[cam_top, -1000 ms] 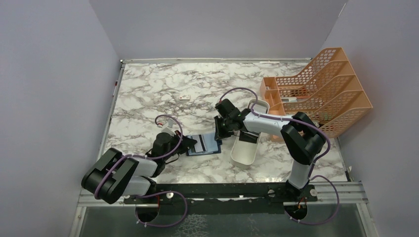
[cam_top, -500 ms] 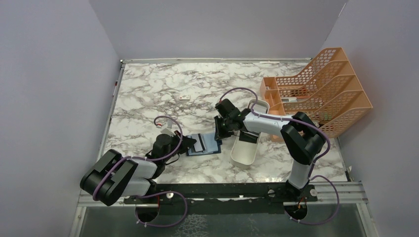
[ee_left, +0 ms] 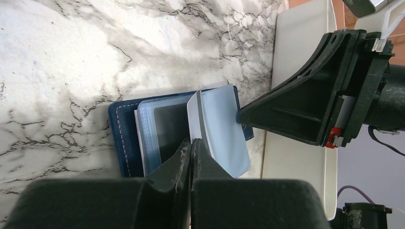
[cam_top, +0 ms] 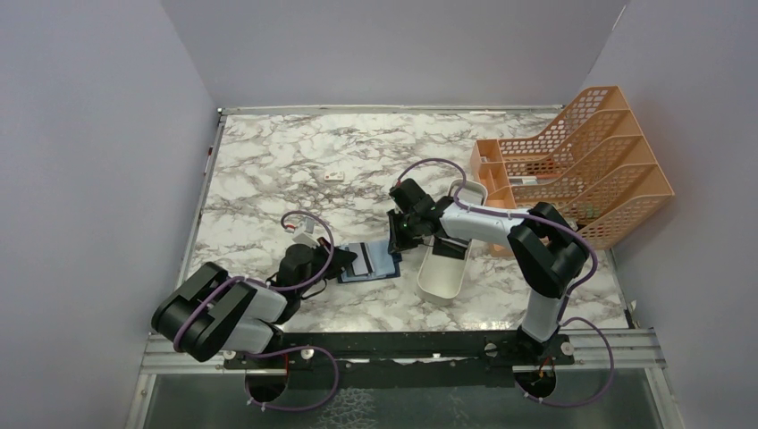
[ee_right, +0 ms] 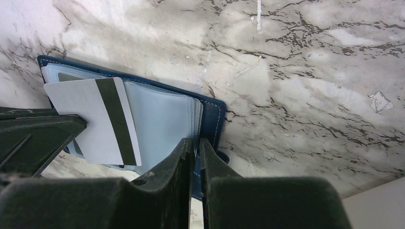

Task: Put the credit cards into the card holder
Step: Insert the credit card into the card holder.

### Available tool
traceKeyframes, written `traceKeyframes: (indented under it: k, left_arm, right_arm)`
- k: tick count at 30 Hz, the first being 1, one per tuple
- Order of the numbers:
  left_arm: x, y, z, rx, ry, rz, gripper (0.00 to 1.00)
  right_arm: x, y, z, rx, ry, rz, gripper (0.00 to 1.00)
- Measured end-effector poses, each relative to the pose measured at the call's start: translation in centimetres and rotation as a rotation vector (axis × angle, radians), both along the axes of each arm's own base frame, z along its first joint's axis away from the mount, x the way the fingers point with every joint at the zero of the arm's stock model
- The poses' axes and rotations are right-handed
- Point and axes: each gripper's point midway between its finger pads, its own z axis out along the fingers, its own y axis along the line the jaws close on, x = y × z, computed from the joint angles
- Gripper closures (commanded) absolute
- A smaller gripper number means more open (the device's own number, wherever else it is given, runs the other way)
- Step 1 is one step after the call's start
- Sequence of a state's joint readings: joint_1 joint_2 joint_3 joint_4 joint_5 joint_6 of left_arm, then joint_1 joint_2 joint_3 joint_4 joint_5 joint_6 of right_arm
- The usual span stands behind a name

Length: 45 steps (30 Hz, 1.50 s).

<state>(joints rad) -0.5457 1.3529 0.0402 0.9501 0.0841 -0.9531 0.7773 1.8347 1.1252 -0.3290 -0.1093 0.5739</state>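
Left tool (ee_left: 192, 145) pinched shut on one credit card (ee_left: 222, 129). The card's long axis runs ahead of the fingertips, slanting over the open card holder (ee_left: 122, 138) on the desk (ee_left: 71, 57) just beneath. Right tool (ee_right: 197, 143) closed, pressing the card holder's opposite edge.

the desk (cam_top: 268, 170) is a white marble-patterned top with grey veining. an open navy-blue card holder (cam_top: 384, 264) lies flat on it, a little in from the middle of the near edge, its lighter inner side up. just right of it rests a long white oblong tray (cam_top: 442, 277), one end pointing at the near edge. an orange mesh file rack (cam_top: 581, 165) stands by the right edge, toward the far right corner. a tiny white block with a red mark (cam_top: 334, 176) sits alone nearer the far edge, well apart from the rest.
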Motion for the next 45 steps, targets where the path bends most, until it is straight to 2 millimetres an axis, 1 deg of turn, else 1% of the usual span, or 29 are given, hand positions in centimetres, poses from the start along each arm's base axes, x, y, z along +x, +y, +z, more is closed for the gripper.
traceKeyframes:
  k: [4,9,11,13,16,19,22,25,27,31,33,38,45]
  left_arm:
    - [-0.1,-0.1,0.0,-0.002,-0.003,-0.003,1.0]
    - [-0.2,-0.3,0.2,-0.008,-0.01,-0.01,1.0]
    - [-0.2,-0.3,0.1,-0.007,-0.007,-0.009,1.0]
    - [-0.2,-0.3,-0.2,-0.005,0.0,-0.009,1.0]
    - [-0.2,-0.3,-0.4,-0.004,0.006,-0.008,1.0]
    - [-0.2,-0.3,-0.3,-0.006,0.004,-0.008,1.0]
    - [-0.2,-0.4,-0.3,-0.006,0.004,-0.009,1.0]
    - [-0.2,-0.4,-0.3,-0.007,0.004,-0.01,1.0]
    - [-0.2,-0.4,-0.3,-0.007,0.004,-0.009,1.0]
    - [-0.2,-0.4,-0.3,-0.009,0.006,-0.008,1.0]
    - [-0.2,-0.4,-0.3,-0.01,0.006,-0.008,1.0]
    - [-0.2,-0.4,-0.2,-0.023,0.016,-0.003,1.0]
    - [-0.4,-0.5,-0.4,-0.051,0.055,0.013,1.0]
  right_arm:
    - [0.0,0.0,0.0,0.0,0.001,0.0,0.85]
    - [0.0,0.0,0.0,-0.004,0.002,0.001,0.72]
    - [-0.1,-0.1,0.1,-0.004,0.001,0.003,0.69]
    - [-0.3,-0.5,0.1,-0.014,0.004,0.006,0.69]
    - [-0.7,-0.8,1.7,-0.003,-0.015,0.014,0.72]
    - [-0.6,-0.6,3.4,0.028,-0.048,0.024,0.74]
    - [-0.8,0.0,3.9,0.048,-0.058,0.042,0.74]
    - [-1.3,0.3,3.4,0.042,-0.047,0.06,0.73]
    - [-1.6,0.4,2.7,0.029,-0.033,0.067,0.73]
    - [-1.9,0.2,0.9,-0.007,-0.001,0.071,0.77]
    - [-1.9,0.1,0.4,-0.02,0.006,0.068,0.79]
    - [-1.7,-0.1,0.2,-0.033,0.005,0.053,0.84]
    - [-1.5,-0.2,0.2,-0.04,-0.001,0.038,0.86]
